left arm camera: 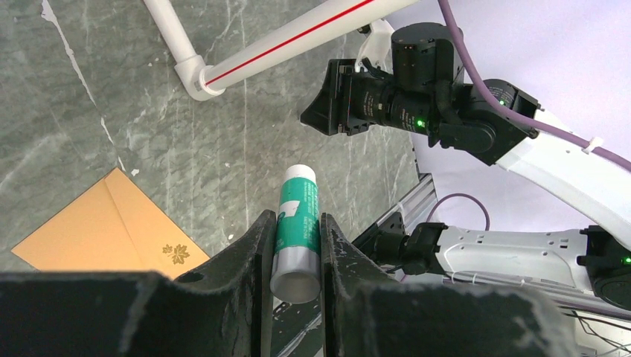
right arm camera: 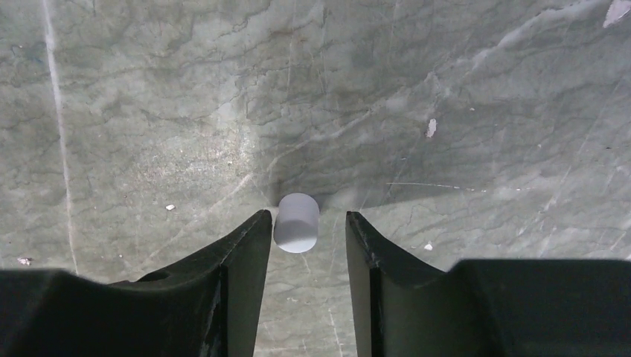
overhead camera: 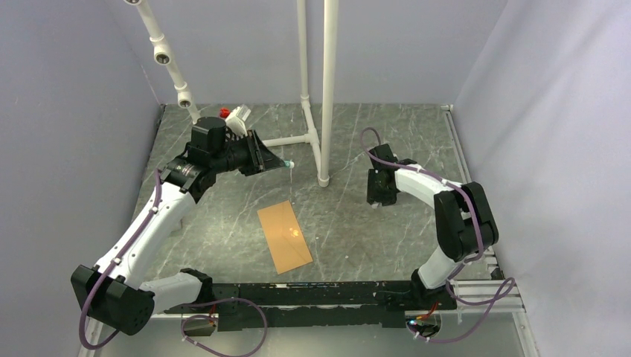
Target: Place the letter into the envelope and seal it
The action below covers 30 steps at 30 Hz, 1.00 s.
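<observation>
Overhead, the left gripper (overhead camera: 278,163) clamps a glue stick (left arm camera: 298,204) beyond the envelope (overhead camera: 284,236), likely for sealing; the right gripper (right arm camera: 306,219), jaws apart, straddles a small grey cap (right arm camera: 296,223).

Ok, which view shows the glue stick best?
Left wrist: the glue stick sits centre, clamped between the fingers. Top view shows just its tip; right wrist shows none of it, only a grey cap.

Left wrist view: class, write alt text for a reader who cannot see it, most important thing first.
The left hand grips a green-and-white glue stick above a grey marbled table. An orange-brown envelope with a gold leaf emblem lies at lower left. The right arm and a white pipe sit beyond.
</observation>
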Available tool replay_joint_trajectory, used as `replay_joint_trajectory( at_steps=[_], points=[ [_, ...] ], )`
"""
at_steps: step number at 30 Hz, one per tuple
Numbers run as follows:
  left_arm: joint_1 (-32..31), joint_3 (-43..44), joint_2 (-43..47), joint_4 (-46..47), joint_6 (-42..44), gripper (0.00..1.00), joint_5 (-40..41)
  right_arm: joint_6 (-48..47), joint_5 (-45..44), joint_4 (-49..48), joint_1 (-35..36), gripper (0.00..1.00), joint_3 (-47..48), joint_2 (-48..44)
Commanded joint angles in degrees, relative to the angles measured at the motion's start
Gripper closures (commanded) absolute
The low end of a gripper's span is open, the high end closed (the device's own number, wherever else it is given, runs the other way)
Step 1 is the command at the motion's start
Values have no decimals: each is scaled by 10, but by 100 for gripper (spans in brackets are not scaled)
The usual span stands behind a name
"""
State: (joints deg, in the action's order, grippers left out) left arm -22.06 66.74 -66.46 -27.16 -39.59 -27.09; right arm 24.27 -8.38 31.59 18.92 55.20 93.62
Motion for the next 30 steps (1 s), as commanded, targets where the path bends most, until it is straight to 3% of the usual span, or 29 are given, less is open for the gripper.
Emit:
replay_joint_trajectory(
  at_steps=[1, 4, 10, 16, 22, 27, 30],
  points=[
    [3, -4, 18, 10, 10, 98, 7, 1, 12, -36, -5, 58, 1, 4],
    [3, -6, 17, 11, 9, 97, 7, -7, 19, -33, -7, 68, 7, 13],
    [4, -3, 19, 10, 11, 98, 9, -10, 31, -14, -9, 98, 21, 16],
    [4, -3, 14, 42, 4, 98, -24, -28, 63, 4, -10, 100, 51, -74],
    [4, -13, 3, 131, -12, 98, -111, -53, 283, -73, -10, 100, 48, -221],
    [4, -22, -5, 212, -34, 98, -193, 23, 513, -235, -8, 100, 4, -311],
    [4, -19, -17, 261, -51, 98, -253, 97, 590, -341, -4, 100, -3, -333]
  ],
)
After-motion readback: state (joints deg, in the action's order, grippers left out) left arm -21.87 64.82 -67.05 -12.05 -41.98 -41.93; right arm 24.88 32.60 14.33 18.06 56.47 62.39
